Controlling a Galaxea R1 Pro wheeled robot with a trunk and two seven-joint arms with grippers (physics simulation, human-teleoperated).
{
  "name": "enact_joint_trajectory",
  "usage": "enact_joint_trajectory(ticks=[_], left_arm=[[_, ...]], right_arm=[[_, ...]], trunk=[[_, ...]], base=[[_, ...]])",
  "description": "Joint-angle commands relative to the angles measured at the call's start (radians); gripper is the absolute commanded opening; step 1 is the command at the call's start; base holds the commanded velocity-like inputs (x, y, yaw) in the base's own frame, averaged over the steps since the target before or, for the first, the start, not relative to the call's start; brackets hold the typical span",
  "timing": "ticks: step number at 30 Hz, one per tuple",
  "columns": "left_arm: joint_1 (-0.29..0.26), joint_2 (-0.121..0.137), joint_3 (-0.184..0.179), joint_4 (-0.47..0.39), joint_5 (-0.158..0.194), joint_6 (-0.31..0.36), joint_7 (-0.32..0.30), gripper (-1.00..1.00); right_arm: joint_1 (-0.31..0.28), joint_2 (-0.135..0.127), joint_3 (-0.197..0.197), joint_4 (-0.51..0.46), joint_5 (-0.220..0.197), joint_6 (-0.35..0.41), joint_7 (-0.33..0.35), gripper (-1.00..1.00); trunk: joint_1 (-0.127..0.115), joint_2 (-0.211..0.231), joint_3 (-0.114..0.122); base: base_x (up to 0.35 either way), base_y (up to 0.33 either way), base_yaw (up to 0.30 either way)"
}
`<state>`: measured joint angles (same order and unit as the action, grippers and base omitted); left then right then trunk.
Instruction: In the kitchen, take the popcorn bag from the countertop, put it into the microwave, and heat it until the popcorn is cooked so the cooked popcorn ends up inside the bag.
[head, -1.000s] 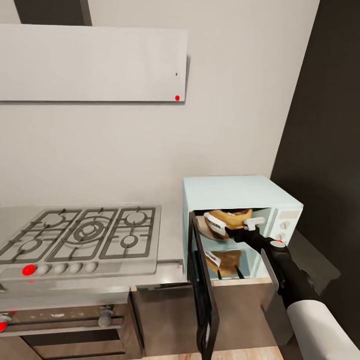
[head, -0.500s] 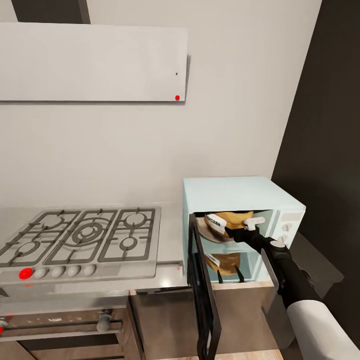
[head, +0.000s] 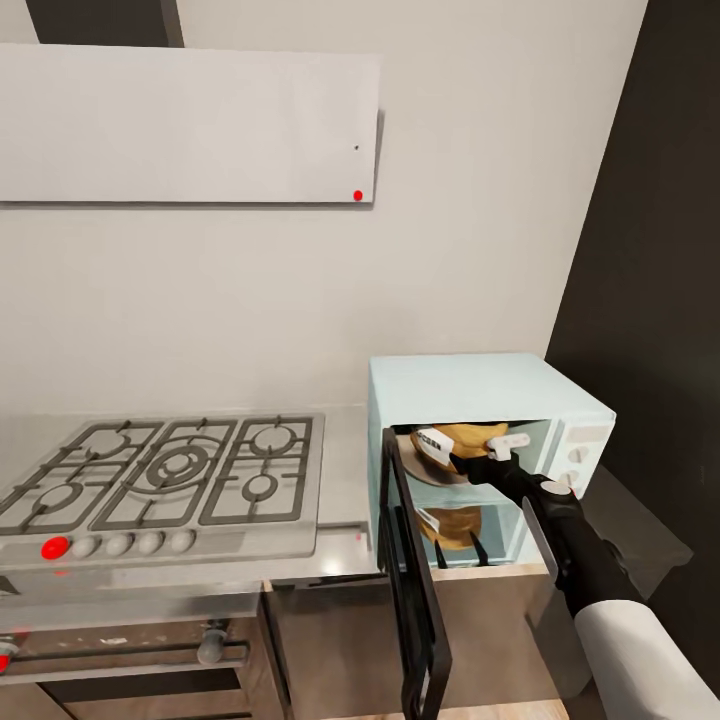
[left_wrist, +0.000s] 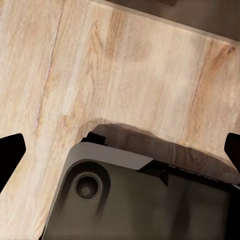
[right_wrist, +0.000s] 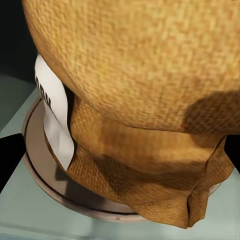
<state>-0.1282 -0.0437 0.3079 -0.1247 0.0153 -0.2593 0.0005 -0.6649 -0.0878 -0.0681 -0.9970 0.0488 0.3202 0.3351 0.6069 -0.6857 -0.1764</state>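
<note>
The right gripper (head: 497, 449) reaches inside the microwave (head: 480, 395), its fingers wide open around the popcorn bag (right_wrist: 145, 100); directly below it lies the turntable plate (right_wrist: 37, 165); the bag already rests there, so just draw straight back, clear of the open door (head: 412, 590) beside the arm.

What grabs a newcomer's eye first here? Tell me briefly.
The pale mint-blue boxy microwave at the counter's right end, its dark door swung open. Inside, the tan-brown woven cloth popcorn bag lies on a round turntable plate, with the right claw at it. Left of it sits a steel gas hob.
</note>
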Motion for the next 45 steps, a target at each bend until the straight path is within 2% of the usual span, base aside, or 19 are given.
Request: enact_joint_trajectory(ticks=[1,9,26,41,45], left_arm=[[-0.001,0.0,0.002,0.0,0.002,-0.003,0.0,1.0],[-0.001,0.0,0.001,0.0,0.001,-0.003,-0.001,1.0],[-0.001,0.0,0.002,0.0,0.002,-0.003,-0.001,1.0],[-0.001,-0.001,0.002,0.0,0.002,-0.003,0.001,1.0],[-0.001,-0.001,0.002,0.0,0.002,-0.003,0.001,1.0]], right_arm=[[-0.001,0.0,-0.002,-0.001,0.005,0.005,0.007,1.0],[0.0,0.0,-0.002,-0.002,0.005,0.005,0.007,1.0],[0.001,0.0,-0.002,-0.003,0.005,0.005,0.009,1.0],[0.002,-0.001,0.0,-0.016,0.005,0.003,0.012,1.0],[0.035,0.0,0.002,-0.098,0.005,0.001,0.013,1.0]], trunk=[[0.0,-0.001,-0.002],[0.0,-0.001,-0.002],[0.0,-0.001,-0.002],[0.0,-0.001,-0.002],[0.0,-0.001,-0.002]], base=[[0.0,0.0,0.0],[0.116,0.062,0.0],[-0.013,0.002,0.0],[-0.314,0.0,0.0],[-0.342,0.0,0.0]])
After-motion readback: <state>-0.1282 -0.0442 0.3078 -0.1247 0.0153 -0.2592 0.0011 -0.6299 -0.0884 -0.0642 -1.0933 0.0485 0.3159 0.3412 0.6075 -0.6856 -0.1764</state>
